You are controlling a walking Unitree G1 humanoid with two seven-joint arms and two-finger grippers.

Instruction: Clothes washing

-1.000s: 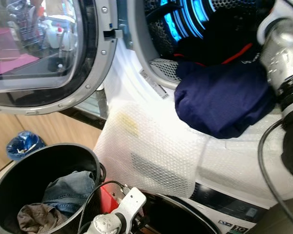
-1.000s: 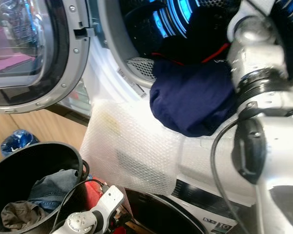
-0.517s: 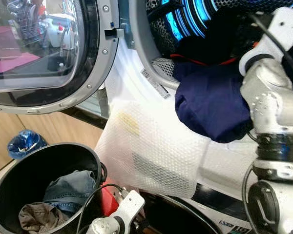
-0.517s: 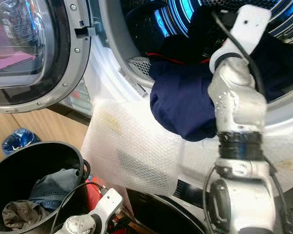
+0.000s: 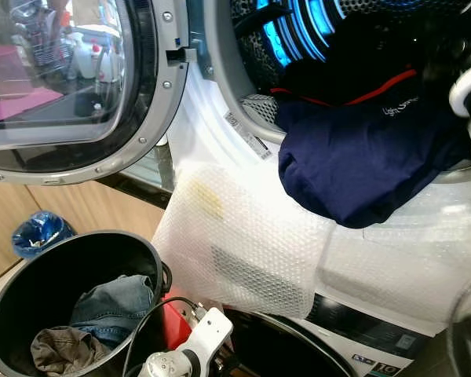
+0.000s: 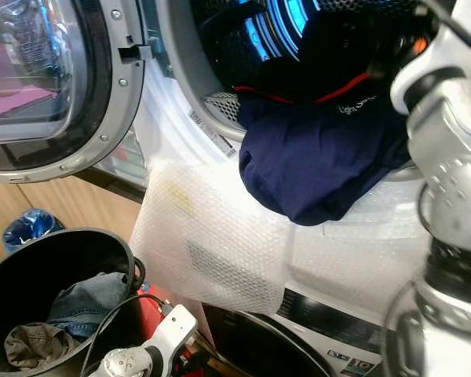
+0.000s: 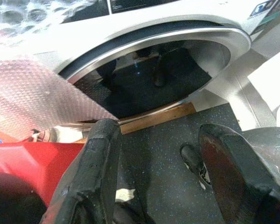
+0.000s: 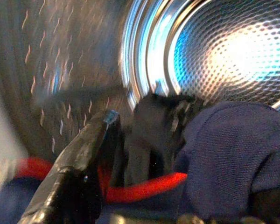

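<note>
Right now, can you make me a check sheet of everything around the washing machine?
Surface: bubble wrap draped over the washer's front below the opening.
Job's things: navy garment hanging out over the drum rim; washer door open; black bin holding jeans and a grey-brown cloth.
Clutter: blue bag on the floor.
Grippers: left gripper open, low by the lower door; right gripper inside the drum among the clothes.
Cables: black cable by the bin.
Surroundings: wood panel.
</note>
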